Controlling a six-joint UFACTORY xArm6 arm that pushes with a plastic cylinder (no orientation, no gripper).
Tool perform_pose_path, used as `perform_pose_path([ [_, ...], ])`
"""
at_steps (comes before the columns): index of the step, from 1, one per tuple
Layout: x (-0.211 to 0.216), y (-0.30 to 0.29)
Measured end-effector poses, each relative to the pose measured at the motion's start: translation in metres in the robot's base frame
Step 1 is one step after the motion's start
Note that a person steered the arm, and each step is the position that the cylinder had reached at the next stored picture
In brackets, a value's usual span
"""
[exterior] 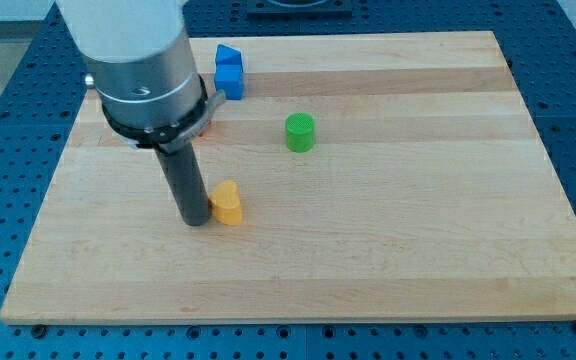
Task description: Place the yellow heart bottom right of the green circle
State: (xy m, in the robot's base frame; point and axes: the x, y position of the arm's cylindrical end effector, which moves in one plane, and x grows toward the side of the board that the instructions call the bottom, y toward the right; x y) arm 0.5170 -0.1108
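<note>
The yellow heart (228,203) lies on the wooden board (418,250), left of centre. The green circle (300,132) stands above and to the right of it, well apart. My tip (196,221) rests on the board just left of the yellow heart, touching or almost touching its left side. The dark rod rises from there to the arm's grey body at the view's top left.
Two blue blocks (229,71) sit close together near the board's top edge, right of the arm's body. A reddish block (208,118) is mostly hidden behind the arm. A blue perforated table (8,110) surrounds the board.
</note>
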Motion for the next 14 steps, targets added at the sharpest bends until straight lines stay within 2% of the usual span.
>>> perform_pose_path([
  [3,-0.017,0.044],
  [5,-0.046,0.085],
  [8,-0.058,0.070],
  [11,-0.062,0.137],
  [12,-0.064,0.140],
  [13,-0.051,0.117],
  [14,-0.046,0.062],
])
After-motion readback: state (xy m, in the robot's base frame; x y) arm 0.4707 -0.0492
